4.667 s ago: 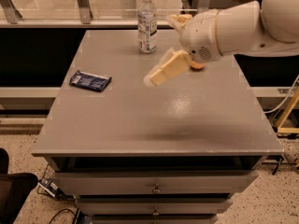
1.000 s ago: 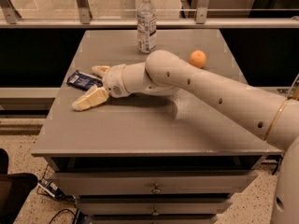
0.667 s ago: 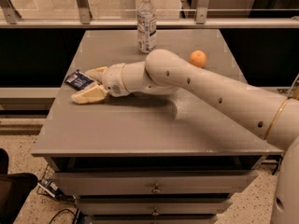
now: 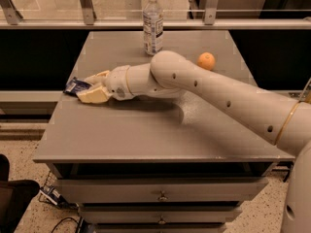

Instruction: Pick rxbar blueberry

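The rxbar blueberry [image 4: 74, 86], a small flat bar in a dark blue wrapper, lies at the left edge of the grey table [image 4: 155, 135]. My gripper [image 4: 85, 88] reaches in from the right, low over the tabletop. Its two cream fingers [image 4: 93, 95] close around the bar's right end, which is hidden between them. The bar's left end sticks out past the fingertips and rests on the table.
A clear water bottle [image 4: 152, 24] stands at the back middle of the table. An orange [image 4: 206, 61] lies at the back right, behind my arm [image 4: 218, 93]. Drawers sit below the table's front edge. A railing runs behind the table.
The arm swung from over the table's middle down to the left edge. Over the last second the lower finger drew up toward the upper one around the bar.
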Available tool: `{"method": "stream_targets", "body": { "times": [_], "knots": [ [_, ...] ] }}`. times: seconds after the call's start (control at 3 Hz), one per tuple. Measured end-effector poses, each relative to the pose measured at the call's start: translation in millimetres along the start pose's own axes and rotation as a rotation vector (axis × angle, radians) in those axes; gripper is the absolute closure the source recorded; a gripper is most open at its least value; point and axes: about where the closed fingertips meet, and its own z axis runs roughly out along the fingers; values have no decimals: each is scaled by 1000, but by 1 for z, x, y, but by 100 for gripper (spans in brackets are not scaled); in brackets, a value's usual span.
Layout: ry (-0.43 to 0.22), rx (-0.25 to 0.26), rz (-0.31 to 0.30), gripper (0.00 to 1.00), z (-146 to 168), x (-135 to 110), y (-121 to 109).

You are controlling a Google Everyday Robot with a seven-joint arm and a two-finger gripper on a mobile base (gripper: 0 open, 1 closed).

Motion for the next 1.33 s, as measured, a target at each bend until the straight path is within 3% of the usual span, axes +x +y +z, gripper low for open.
{"method": "stream_targets", "body": {
  "times": [1.33],
  "knots": [
    [0, 0, 0, 100, 0, 0, 0]
  ]
}}
